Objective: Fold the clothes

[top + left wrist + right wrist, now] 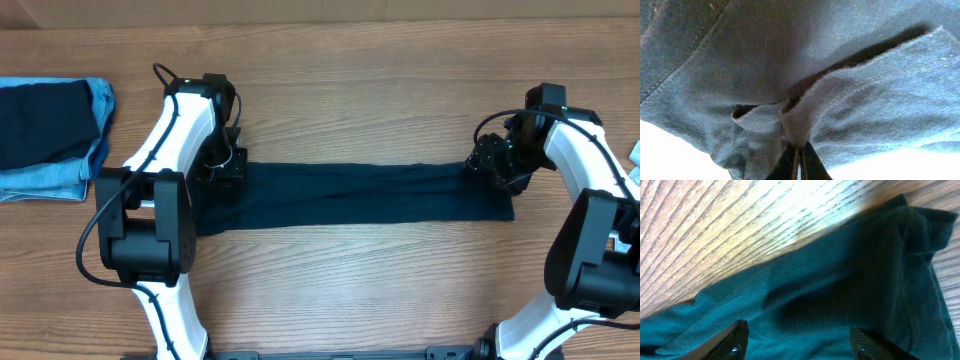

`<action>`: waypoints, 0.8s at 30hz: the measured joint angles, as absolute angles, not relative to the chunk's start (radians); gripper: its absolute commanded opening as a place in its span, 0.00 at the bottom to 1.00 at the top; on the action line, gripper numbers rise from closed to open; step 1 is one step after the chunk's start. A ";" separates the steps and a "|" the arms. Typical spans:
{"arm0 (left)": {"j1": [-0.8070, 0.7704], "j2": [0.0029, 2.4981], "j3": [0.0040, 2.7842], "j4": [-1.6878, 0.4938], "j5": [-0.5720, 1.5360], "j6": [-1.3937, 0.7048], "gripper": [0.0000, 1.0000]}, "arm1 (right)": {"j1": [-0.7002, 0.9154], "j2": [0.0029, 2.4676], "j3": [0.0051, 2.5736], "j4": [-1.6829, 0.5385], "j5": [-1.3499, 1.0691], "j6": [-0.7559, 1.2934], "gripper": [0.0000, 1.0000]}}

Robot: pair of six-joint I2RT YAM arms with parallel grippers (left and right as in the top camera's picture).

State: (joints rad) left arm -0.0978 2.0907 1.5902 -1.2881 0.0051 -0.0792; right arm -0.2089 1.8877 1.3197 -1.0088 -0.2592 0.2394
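Judging by layout, you are midway: pile done at table's left edge, shirt a long strip, left gripper pinching it, right gripper wide.

Your two arms are white shells with black joint blocks. The left arm, at frame left, has a looping black cable at its top; the right arm is at frame right. The left gripper has dark, tapered fingers.
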 measured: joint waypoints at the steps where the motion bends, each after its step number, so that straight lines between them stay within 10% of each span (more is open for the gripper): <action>1: -0.098 2.091 1.591 -1.279 0.008 -0.079 0.04 | -0.209 1.888 1.320 -1.008 -0.259 0.239 0.65; 24: -0.015 2.090 1.760 -0.825 0.034 -0.099 0.04 | -0.209 1.888 1.318 -0.809 -0.284 0.182 0.70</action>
